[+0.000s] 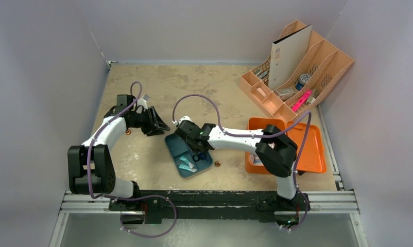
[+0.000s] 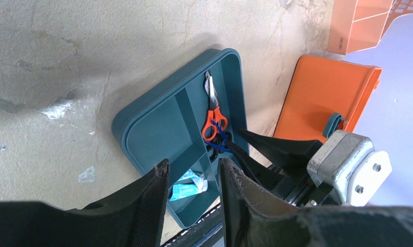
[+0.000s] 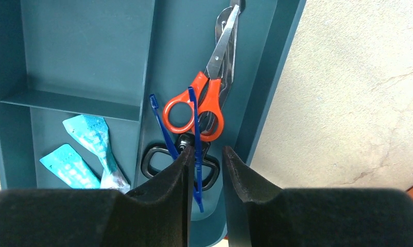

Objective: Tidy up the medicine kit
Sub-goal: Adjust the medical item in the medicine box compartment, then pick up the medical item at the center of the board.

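1. Medicine kit (image 1: 311, 149): a bright orange plastic case on the right side of the beige table (image 1: 194, 87), just ahead of the right arm's base. The right arm's elbow hides the kit's left part. The left wrist view shows a grey-blue latch (image 2: 332, 123) on its edge.
2. Left of the kit, with a strip of bare table between them, lies a dark teal tray (image 1: 176, 146) divided into compartments.
3. The tray's long side compartment holds orange-handled scissors (image 3: 194, 110) lying over black-handled scissors (image 3: 153, 159), with blue tweezers (image 3: 163, 128) across the handles.
4. A corner compartment holds two light blue sachets (image 3: 86, 139).
5. The right gripper (image 3: 204, 152) points down into the long compartment. Its jaws stand partly apart, and one leg of the tweezers runs between them against one finger. A gap shows on the other side, so nothing is clamped.
6. The left gripper (image 2: 193, 163) hovers left of the tray, near its far end. Its jaws are parted with nothing between them.
7. Behind the kit, at the far right corner, sits a pale peach desk organizer (image 1: 325, 56) holding an upright folder (image 1: 289, 51) and a pink highlighter (image 1: 300, 100).
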{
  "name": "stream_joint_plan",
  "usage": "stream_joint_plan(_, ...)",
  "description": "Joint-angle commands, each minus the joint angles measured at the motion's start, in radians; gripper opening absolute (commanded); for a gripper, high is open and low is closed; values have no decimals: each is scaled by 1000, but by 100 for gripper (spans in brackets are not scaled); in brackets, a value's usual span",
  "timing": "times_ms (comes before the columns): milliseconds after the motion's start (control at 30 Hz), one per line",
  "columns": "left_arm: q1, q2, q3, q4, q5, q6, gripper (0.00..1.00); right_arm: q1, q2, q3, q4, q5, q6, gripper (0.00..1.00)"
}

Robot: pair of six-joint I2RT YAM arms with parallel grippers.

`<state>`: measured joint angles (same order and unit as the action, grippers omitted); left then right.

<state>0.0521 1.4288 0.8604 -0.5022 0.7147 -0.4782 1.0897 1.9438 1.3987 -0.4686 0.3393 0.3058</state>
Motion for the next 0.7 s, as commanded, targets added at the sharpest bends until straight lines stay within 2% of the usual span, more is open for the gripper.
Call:
stream_joint_plan(0, 8, -3, 6, 22, 23, 16, 38, -5, -49, 27, -18, -39, 22, 29)
stream_joint_plan(200, 7, -15, 14, 5, 38, 42, 38, -30, -147, 1, -35, -100, 55, 33)
stream_joint_plan(400, 8, -50, 15, -33, 47, 73, 38, -50, -291, -132, -31, -157, -27, 45)
stream_joint_plan(500, 8, -67, 6, -35, 59, 76, 39, -63, -367, -214, -39, -153, -57, 47)
stream_joint_plan(667, 6, -92, -10, -33, 73, 80, 49, -77, -473, -354, -15, -175, -96, 50)
